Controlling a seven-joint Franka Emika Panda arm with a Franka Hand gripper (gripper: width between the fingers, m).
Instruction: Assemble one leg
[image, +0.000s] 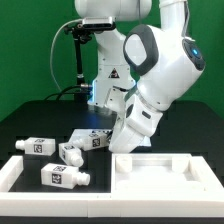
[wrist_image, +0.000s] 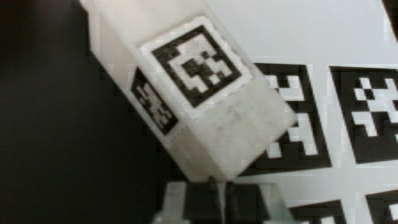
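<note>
My gripper (wrist_image: 219, 203) is shut on nothing, its fingertips at one end of a white leg (wrist_image: 192, 90) that carries black marker tags. The leg slants away from the fingers (wrist_image: 185, 205), resting on the table. In the exterior view this leg (image: 95, 139) pokes out toward that view's left from under the arm, and the wrist hides the gripper itself. Three more white legs lie on the black table: one at the left (image: 37, 145), one in the middle (image: 70, 153) and one nearer the front (image: 64, 177). The white tabletop part shows at the front right.
The marker board (wrist_image: 356, 165) lies under the leg in the wrist view. A white raised frame (image: 165, 168) stands at the front right of the exterior view, and its left arm (image: 14, 172) runs along the front left.
</note>
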